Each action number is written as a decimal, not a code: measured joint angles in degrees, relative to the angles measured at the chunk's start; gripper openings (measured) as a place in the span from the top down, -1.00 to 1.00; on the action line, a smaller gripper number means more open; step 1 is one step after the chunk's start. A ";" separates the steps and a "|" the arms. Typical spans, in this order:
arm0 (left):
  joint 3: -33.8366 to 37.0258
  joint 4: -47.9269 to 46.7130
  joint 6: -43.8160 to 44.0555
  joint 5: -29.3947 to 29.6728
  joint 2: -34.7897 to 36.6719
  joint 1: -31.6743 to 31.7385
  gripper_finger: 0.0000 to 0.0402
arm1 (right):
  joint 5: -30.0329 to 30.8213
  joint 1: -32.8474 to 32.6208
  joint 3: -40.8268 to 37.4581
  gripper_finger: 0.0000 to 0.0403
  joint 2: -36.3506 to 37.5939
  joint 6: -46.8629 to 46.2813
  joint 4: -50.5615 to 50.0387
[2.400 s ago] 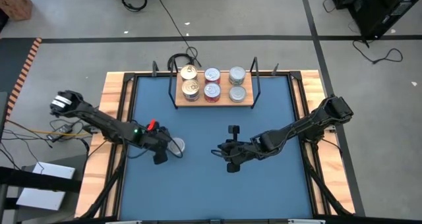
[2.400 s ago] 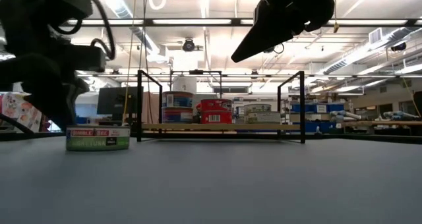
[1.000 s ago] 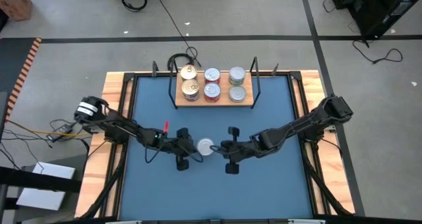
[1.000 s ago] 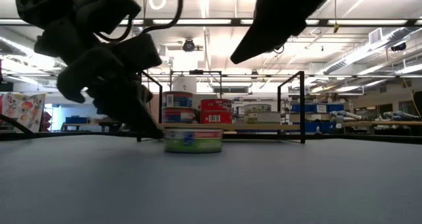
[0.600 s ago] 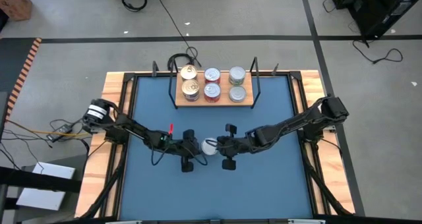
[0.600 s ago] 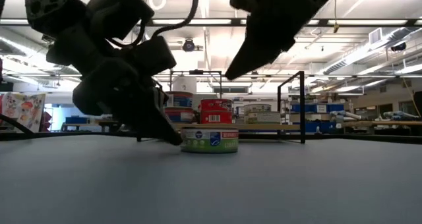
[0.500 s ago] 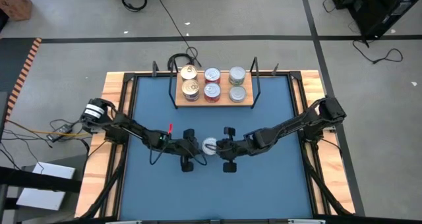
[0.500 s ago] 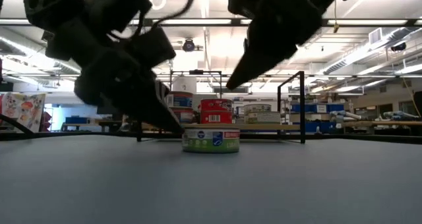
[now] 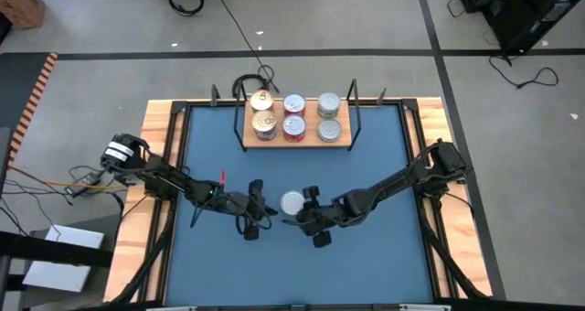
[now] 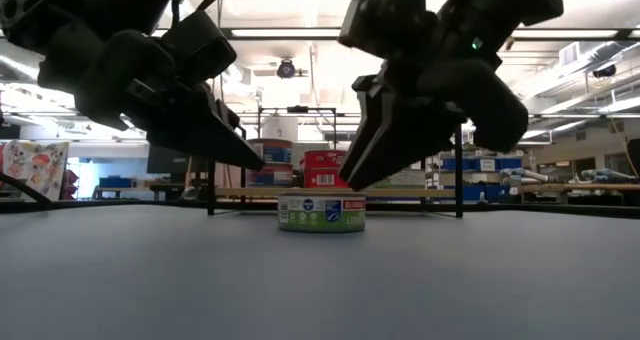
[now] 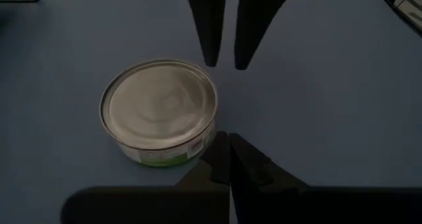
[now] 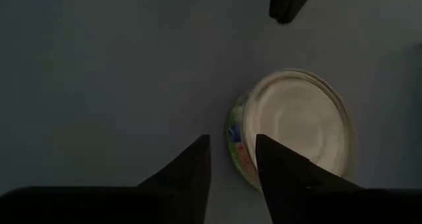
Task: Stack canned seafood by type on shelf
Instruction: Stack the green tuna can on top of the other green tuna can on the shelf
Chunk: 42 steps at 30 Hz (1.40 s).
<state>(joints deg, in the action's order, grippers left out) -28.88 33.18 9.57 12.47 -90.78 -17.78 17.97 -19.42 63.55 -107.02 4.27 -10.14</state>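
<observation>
One squat tin (image 9: 292, 201) with a plain silver lid and green-and-red label stands flat on the blue table, loose from the rest; the low view also has the tin (image 10: 321, 210). My left gripper (image 9: 265, 209) is shut, its tips (image 11: 229, 145) just left of the tin and raised off the table. My right gripper (image 12: 231, 148) is open, slanting down, its tips just above the tin's near right rim (image 10: 348, 180). Several tins stand on the light-wood shelf (image 9: 294, 143) at the far side.
The shelf's black wire uprights (image 9: 355, 110) rise at its two ends. Gold-lidded tins (image 9: 263, 121) stand at the shelf's left, red-sided ones (image 9: 294, 126) in the middle, silver ones (image 9: 329, 128) at the right. The table's wooden rim (image 9: 157, 165) runs around the blue top.
My left gripper, shut, has pushed the tin well toward the table's right, then drawn back left and lifted its tips off it. My right gripper has come down toward the tin, rolled about its axis and opened a little.
</observation>
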 joint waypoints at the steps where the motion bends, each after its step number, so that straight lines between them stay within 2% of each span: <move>1: 0.17 0.22 0.06 0.03 0.00 0.00 1.00 | 0.47 0.02 0.00 0.37 -0.09 0.58 -0.25; 18: 0.32 -0.16 -0.19 0.13 0.02 0.00 1.00 | 3.80 1.53 0.27 0.59 -4.03 6.30 2.20; 22: 0.32 -0.08 -0.25 0.13 0.02 0.00 1.00 | 6.23 1.36 0.78 0.58 -3.89 6.47 1.04; 34: 0.32 -0.07 -0.29 0.13 0.02 0.00 1.00 | 6.32 2.28 1.16 0.45 -4.42 7.51 1.26; 39: 0.32 -0.05 -0.31 0.14 0.01 0.00 1.00 | 6.04 2.90 1.18 0.50 -4.42 8.21 1.17; 42: 0.32 -0.05 -0.31 0.14 0.02 0.00 1.00 | 6.14 2.96 1.18 0.60 -4.42 9.44 1.15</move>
<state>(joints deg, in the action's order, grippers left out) -28.56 33.14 9.26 12.61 -90.76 -17.78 24.12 -16.46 64.73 -111.44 13.71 -8.99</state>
